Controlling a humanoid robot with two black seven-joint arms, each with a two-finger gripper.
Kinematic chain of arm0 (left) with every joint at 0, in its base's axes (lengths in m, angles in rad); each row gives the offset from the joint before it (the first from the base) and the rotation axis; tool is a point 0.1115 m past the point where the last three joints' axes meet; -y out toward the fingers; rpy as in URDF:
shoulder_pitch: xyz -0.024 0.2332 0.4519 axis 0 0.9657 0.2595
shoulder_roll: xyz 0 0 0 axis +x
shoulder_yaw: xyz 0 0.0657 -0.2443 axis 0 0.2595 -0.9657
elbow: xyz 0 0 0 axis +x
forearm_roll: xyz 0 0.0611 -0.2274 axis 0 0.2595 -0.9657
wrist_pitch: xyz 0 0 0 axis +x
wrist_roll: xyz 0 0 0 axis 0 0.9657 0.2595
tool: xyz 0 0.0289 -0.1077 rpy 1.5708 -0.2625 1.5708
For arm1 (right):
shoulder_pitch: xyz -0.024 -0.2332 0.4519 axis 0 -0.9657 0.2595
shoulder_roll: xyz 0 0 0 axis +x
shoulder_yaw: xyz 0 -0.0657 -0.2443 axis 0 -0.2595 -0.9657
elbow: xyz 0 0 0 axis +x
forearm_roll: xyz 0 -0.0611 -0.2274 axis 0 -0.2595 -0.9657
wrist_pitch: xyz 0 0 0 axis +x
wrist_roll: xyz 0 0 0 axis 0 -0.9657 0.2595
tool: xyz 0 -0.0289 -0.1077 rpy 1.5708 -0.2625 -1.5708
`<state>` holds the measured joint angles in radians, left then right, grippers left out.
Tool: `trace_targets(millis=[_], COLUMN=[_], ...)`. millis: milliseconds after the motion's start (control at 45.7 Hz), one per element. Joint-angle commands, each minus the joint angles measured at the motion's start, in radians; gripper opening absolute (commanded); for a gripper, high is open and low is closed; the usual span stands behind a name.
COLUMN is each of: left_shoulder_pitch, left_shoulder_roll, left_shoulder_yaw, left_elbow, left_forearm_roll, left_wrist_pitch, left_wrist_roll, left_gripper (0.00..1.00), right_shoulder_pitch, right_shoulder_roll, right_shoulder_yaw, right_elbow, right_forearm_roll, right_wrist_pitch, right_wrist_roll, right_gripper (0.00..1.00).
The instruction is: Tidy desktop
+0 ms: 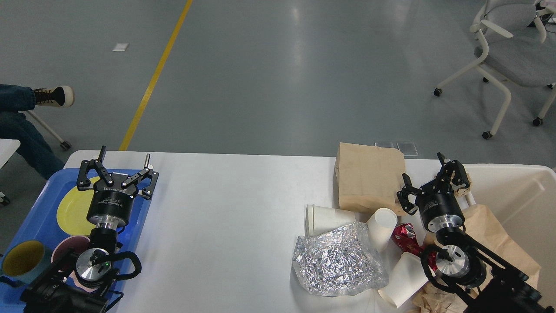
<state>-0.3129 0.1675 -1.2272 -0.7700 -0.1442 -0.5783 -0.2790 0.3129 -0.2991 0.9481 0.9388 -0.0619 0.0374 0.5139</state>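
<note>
The white desktop [226,208] spans the view. Litter lies on its right part: a brown paper bag [369,176], a crumpled foil sheet [339,263], three white paper cups [323,217] [382,232] [402,280] and a crushed red can [404,237]. My right gripper [423,174] hovers open just right of the paper bag, nothing between its fingers. My left gripper [124,155] stands open over the far end of the blue tray [139,217], empty.
The blue tray holds a yellow plate [71,208], a pink bowl [65,250] and a yellow-lined cup [24,258]. A cream bin [517,191] at the right holds crumpled brown paper [495,230]. A chair [508,56] stands beyond the table.
</note>
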Motion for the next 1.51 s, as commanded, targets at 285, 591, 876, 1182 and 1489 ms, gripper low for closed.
trace_targets(millis=[285, 591, 876, 1182, 1489], left_shoulder_pitch=[0.000, 0.000, -0.002, 0.000, 0.000], left_shoulder_roll=[0.000, 0.001, 0.001, 0.001, 0.001], left_shoulder_yaw=[0.000, 0.000, 0.000, 0.003, 0.003], left_elbow=[0.000, 0.000, 0.000, 0.000, 0.000], left_forearm_roll=[0.000, 0.000, 0.000, 0.000, 0.000], left_wrist_pitch=[0.000, 0.000, 0.000, 0.000, 0.000], left_wrist_roll=[0.000, 0.000, 0.001, 0.001, 0.001], left_gripper=[0.96, 0.96, 0.96, 0.96, 0.96], right_shoulder_pitch=[0.000, 0.021, 0.069, 0.045, 0.043], right_shoulder_roll=[0.000, -0.003, -0.041, -0.054, 0.025], right_shoulder_yaw=[0.000, 0.007, 0.098, 0.086, 0.063], right_elbow=[0.000, -0.006, -0.049, -0.069, -0.066], right_forearm_roll=[-0.001, 0.001, 0.011, 0.011, 0.011], right_wrist_pitch=[0.001, -0.007, -0.004, 0.001, 0.002], right_wrist_roll=[0.000, -0.003, -0.003, -0.006, -0.051], right_gripper=[1.00, 1.00, 1.00, 1.00, 1.00])
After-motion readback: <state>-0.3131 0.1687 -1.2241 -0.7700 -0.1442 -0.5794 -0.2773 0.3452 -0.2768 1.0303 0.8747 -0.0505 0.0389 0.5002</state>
